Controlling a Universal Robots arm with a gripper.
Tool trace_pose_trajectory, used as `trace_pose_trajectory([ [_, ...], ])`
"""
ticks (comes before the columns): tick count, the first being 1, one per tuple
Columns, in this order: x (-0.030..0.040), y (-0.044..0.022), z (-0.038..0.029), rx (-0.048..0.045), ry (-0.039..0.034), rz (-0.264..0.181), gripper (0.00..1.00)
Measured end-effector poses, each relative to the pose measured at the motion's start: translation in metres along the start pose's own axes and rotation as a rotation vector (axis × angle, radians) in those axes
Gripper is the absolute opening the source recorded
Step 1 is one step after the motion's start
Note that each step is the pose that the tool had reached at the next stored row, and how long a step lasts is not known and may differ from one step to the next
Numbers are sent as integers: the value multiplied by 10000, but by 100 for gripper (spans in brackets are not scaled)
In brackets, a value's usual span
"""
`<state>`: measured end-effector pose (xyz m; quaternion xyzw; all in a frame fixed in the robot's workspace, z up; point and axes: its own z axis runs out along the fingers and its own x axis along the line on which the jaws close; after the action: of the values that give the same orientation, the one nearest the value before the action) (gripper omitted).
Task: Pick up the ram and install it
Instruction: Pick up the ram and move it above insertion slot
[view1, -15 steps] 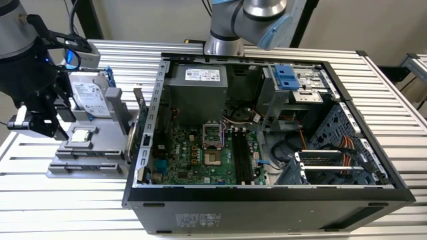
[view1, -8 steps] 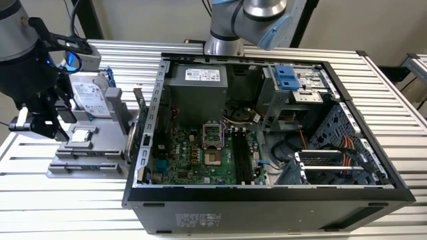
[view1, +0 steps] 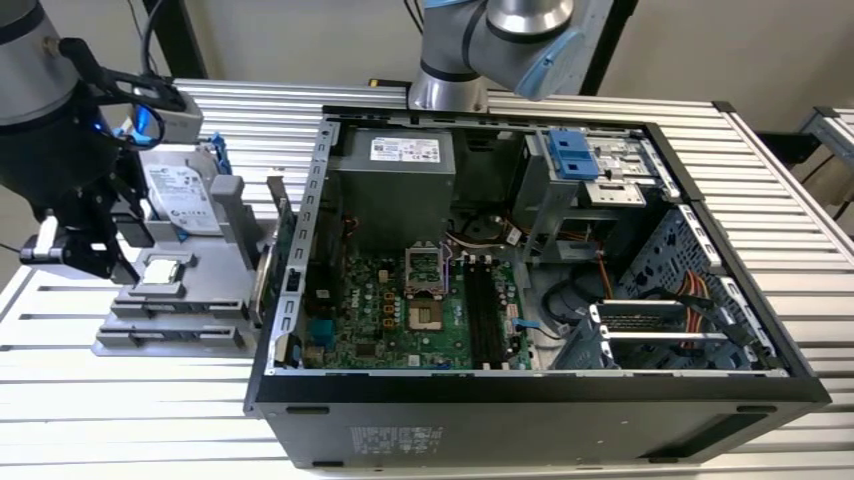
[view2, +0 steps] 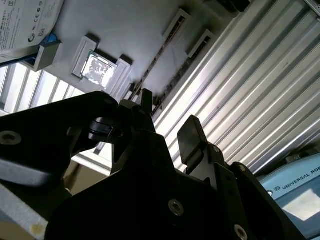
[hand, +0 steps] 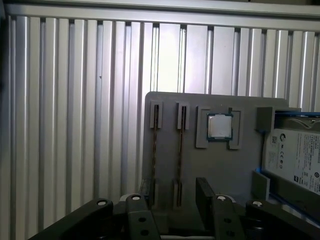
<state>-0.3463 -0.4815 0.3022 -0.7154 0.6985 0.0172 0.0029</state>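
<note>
The gripper (hand: 170, 192) hangs with its fingers (hand: 204, 192) spread, holding nothing. Just beyond the fingertips the ram (hand: 181, 145) stands on edge in a slot of the gray tray (hand: 240, 170), with a second stick (hand: 155, 145) beside it. It is likely light, stiff and fragile: pinch its flat faces mid-length.

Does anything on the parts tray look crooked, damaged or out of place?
Nothing stands out. Both ram sticks stand straight in slots of the grey tray, the processor sits square in its pocket, and the hard drive rests in its holder. The gripper hangs over the tray, jaws open and empty.
</note>
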Motion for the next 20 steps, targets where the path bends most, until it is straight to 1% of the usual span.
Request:
trace_pose_trajectory([
  [20,2,-1,56,-1,2,0,100],
])
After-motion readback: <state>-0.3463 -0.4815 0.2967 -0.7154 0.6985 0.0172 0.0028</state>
